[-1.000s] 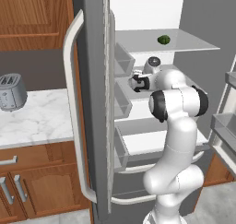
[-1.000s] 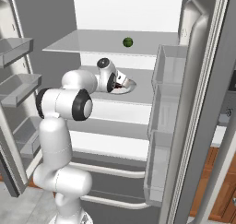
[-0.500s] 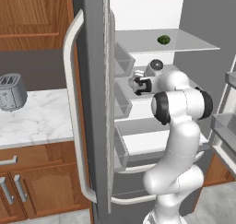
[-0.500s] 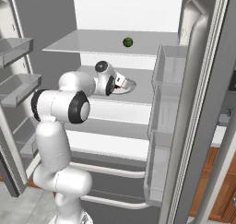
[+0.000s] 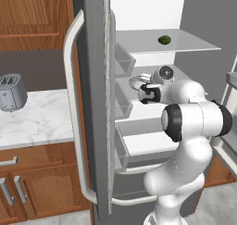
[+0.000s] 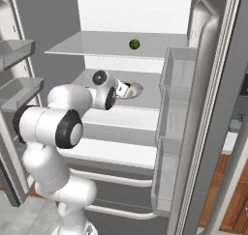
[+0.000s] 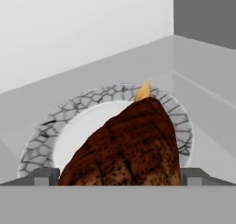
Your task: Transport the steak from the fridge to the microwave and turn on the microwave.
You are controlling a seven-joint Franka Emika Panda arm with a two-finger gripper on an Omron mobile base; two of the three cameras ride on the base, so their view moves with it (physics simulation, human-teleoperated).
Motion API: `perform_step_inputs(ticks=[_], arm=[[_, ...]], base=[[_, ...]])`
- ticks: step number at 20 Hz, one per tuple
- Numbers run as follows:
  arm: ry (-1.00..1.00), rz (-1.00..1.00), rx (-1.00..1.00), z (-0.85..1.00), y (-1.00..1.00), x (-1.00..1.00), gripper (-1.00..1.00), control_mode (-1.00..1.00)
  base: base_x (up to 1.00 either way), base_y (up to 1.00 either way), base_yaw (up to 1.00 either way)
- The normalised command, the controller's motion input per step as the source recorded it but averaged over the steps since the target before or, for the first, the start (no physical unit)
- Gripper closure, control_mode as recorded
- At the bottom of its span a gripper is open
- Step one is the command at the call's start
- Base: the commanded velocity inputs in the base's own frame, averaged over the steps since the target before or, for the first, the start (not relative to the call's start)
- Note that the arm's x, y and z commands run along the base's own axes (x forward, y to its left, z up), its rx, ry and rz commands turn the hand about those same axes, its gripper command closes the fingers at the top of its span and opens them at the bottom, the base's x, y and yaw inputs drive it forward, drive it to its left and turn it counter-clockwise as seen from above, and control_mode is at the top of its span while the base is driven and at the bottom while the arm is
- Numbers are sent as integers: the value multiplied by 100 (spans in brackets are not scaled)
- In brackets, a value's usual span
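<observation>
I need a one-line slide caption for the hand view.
Claw gripping the steak over its patterned plate.

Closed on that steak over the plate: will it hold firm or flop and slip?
The steak looks thick and domed, so probably fairly stiff. Its rough, charred surface should resist slipping. It no longer lies loose on the plate; the closed gripper holds it by its sides.

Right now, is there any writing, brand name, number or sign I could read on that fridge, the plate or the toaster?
None: no readable text anywhere.
fridge: no brand or label on the door, handle or bins.
plate: a dark crackle pattern, not letters.
toaster: plain, no markings.
</observation>
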Motion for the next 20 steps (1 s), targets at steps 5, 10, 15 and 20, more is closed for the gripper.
perform_step_inputs(ticks=[5, 10, 15, 20], arm=[[6, 0, 0, 93, 0, -55, 100, -100], [4, 0, 0, 29, 0, -69, 100, -100], [3, 2, 0, 7, 0, -85, 100, -100], [2, 4, 0, 35, 0, -82, 100, -100]], base=[[0, 0, 0], [0, 0, 0], [0, 0, 0], [0, 0, 0]])
